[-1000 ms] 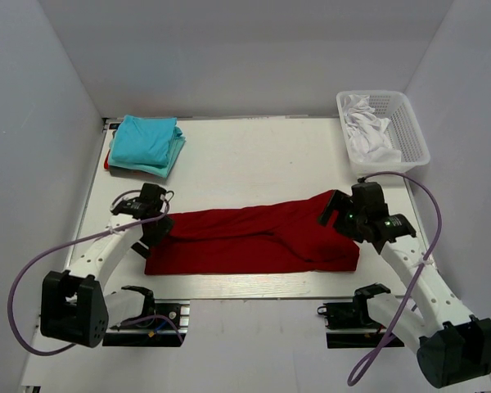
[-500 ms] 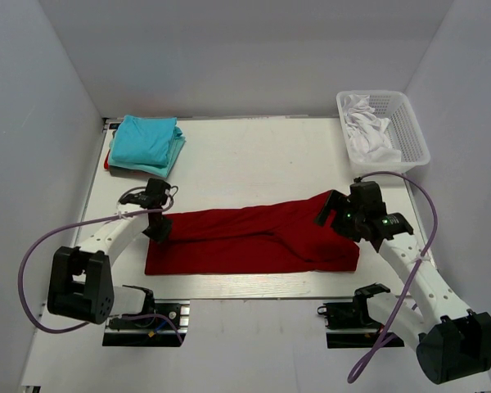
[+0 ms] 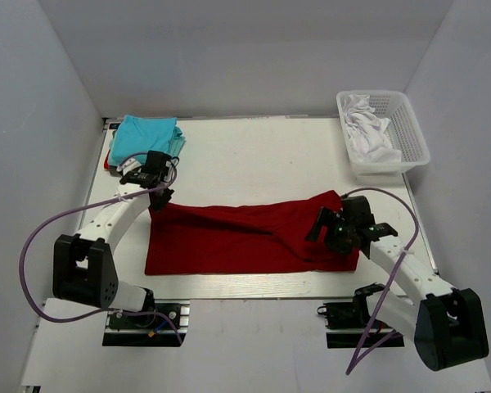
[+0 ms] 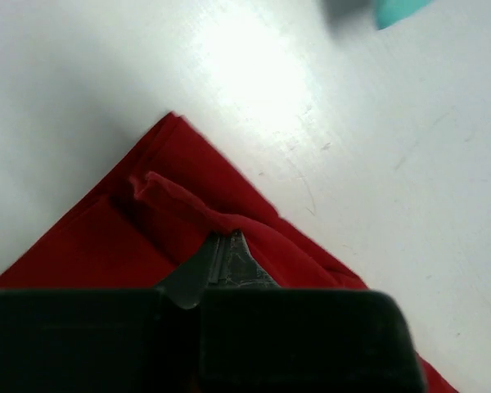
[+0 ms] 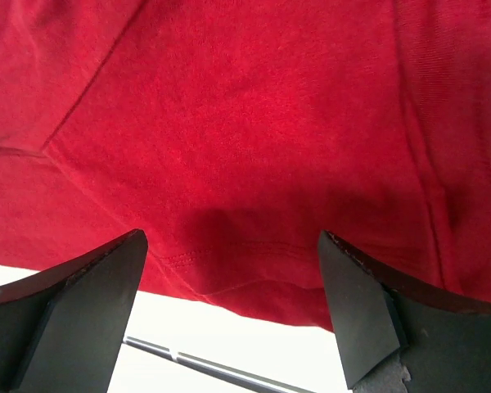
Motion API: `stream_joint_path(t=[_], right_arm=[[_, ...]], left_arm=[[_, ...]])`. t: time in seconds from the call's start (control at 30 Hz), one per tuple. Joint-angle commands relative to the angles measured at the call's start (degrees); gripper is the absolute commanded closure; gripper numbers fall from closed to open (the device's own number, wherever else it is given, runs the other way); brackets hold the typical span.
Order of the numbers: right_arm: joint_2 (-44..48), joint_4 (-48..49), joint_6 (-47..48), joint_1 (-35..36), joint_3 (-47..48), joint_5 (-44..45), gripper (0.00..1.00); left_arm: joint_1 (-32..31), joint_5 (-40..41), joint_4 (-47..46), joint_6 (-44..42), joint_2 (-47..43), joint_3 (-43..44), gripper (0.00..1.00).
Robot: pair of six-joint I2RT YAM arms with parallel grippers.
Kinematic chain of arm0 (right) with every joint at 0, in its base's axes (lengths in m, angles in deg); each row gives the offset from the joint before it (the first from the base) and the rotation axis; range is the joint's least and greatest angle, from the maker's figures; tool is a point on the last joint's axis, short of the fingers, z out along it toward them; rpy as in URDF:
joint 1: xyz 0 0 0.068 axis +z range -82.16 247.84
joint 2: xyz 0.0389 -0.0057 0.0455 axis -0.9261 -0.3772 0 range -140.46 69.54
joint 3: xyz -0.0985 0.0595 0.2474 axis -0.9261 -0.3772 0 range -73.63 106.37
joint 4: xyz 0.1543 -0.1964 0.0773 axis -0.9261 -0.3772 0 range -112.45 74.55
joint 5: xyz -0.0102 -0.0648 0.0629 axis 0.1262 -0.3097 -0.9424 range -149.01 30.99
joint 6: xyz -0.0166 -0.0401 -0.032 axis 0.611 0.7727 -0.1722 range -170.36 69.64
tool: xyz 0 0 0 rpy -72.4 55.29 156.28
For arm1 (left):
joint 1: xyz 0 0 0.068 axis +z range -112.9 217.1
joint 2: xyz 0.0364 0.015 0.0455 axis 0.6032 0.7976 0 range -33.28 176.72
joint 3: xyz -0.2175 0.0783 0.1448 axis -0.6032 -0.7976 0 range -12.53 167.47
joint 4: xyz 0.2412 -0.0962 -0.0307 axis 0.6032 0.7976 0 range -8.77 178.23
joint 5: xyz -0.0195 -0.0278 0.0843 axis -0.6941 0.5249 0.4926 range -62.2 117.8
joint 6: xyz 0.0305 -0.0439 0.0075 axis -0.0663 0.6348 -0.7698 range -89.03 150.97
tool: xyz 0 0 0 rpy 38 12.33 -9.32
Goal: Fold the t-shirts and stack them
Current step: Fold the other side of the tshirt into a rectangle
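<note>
currently, the dark red t-shirt [image 3: 237, 237] lies at lower centre of frame. left gripper [image 4: 226, 260] is clamped on a thin fold at its upper-left corner; right gripper [image 5: 233, 270] hangs spread above the right end. risk: the shallow pinch slips, or a one-sided pull skews the cloth.

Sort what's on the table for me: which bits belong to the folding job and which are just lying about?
Job: red shirt, its far-left corner pinched in the left claw; teal shirts, folded and stacked far left.
Job too: basket holding white cloth still to be folded, far right.
Lying about: nothing.
</note>
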Motion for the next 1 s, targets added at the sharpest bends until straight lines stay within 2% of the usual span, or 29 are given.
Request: stream_joint_path(t=[0.0, 0.27, 0.4, 0.57, 0.73, 0.77, 0.83, 0.87, 0.93, 0.97], right_arm=[[-2.8, 5.6, 2.4, 0.2, 0.3, -3.9, 0.1], [-8.9, 6.9, 3.1, -0.1, -1.2, -5.8, 0.1], [-10.2, 6.6, 3.3, -0.1, -0.7, -5.9, 0.1], [-11.2, 6.1, 3.7, -0.1, -0.9, -6.6, 0.1], [-11.7, 5.2, 4.4, -0.2, -0.3, -7.3, 0.1], [-11.7, 5.0, 4.6, -0.1, -0.2, -7.3, 0.1], [-11.7, 5.0, 4.9, -0.1, -0.3, -7.7, 0.1], [-11.7, 4.8, 4.9, -0.1, -0.3, -7.7, 0.1], [-11.0, 3.7, 5.8, 0.0, 0.4, -7.8, 0.1], [-10.8, 3.3, 6.0, 0.0, 1.1, -7.9, 0.1]], left_arm=[[-0.3, 0.6, -8.1, -6.4, -0.7, 0.6, 1.0], [-0.3, 4.7, -10.9, -11.1, -1.2, 2.5, 1.0], [-0.3, 2.9, -10.9, -8.9, -4.1, -3.4, 1.0], [-0.3, 6.7, -9.0, -4.9, -7.5, -11.9, 1.0], [-0.3, 6.7, -7.0, 0.6, -5.7, -15.8, 1.0], [-0.3, 6.7, -6.3, 0.6, -4.1, -15.8, 0.77], [-0.3, 8.1, -4.1, 3.0, -2.2, -15.2, 0.48], [-0.3, 8.6, -3.1, 3.8, -1.2, -14.3, 0.27], [0.5, 9.4, -1.4, 4.7, 1.4, -11.9, 0.23], [0.5, 10.4, 0.7, 5.3, 1.9, -10.9, 0.16]])
